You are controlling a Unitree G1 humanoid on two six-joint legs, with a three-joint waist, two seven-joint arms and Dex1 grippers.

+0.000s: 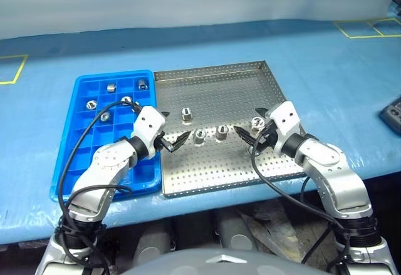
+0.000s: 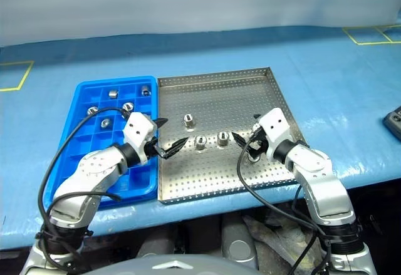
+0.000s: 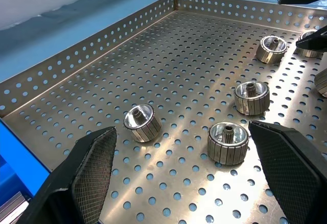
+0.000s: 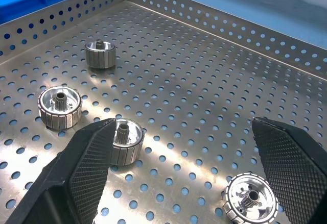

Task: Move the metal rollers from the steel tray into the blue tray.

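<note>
The steel tray sits mid-table with several metal rollers on its perforated floor, among them one toward the back, one and one side by side. The blue tray lies against its left side and holds several rollers, such as one. My left gripper hovers open over the steel tray's left part, empty, and faces two rollers. My right gripper is open over the right part. A roller lies on the floor by its fingers, not gripped.
The trays rest on a blue table surface marked with yellow tape squares. A dark device lies at the far right edge. Black cables trail from both wrists over the tray's front rim.
</note>
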